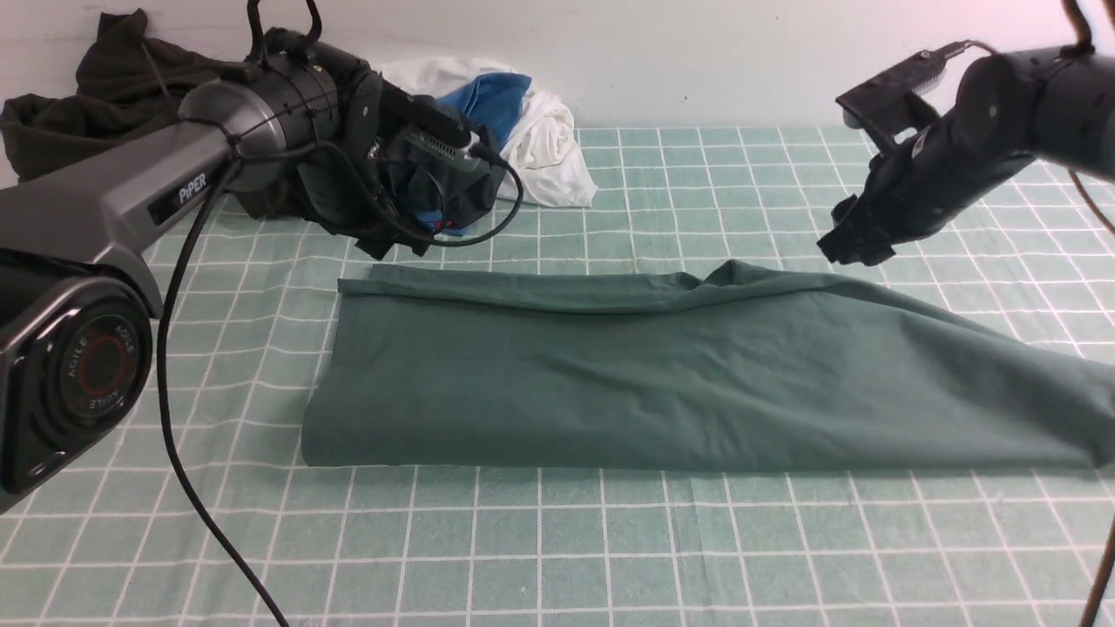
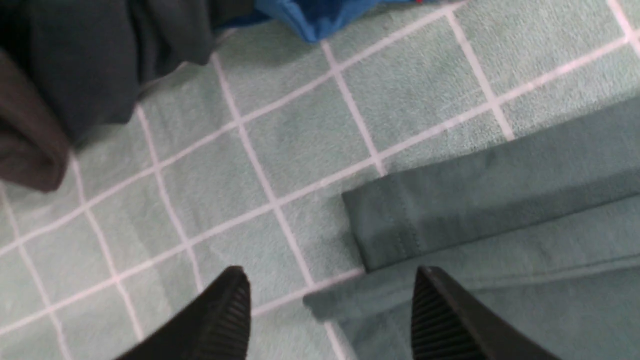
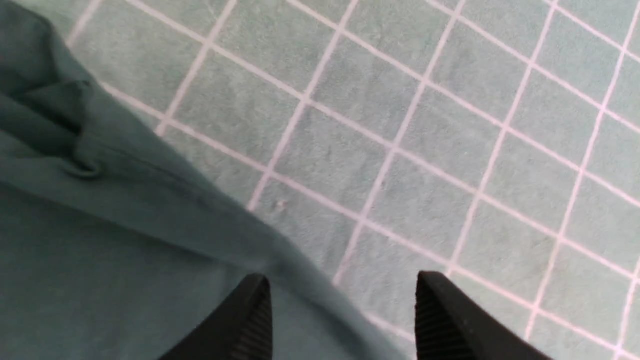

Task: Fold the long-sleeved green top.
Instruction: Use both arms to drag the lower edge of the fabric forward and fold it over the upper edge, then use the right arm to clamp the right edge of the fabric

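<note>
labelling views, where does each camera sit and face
Front: on the robot, facing forward over the top on the cloth; left arm and right arm show.
Left wrist: on that arm, looking down past open left gripper at the top's corner.
Right wrist: on that arm, looking down past open right gripper at the top's edge.
Shared: all three see top and cloth.

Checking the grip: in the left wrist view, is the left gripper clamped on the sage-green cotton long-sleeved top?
No, the left gripper stands open over the sage-green long-sleeved top, its fingers gripping nothing.
</note>
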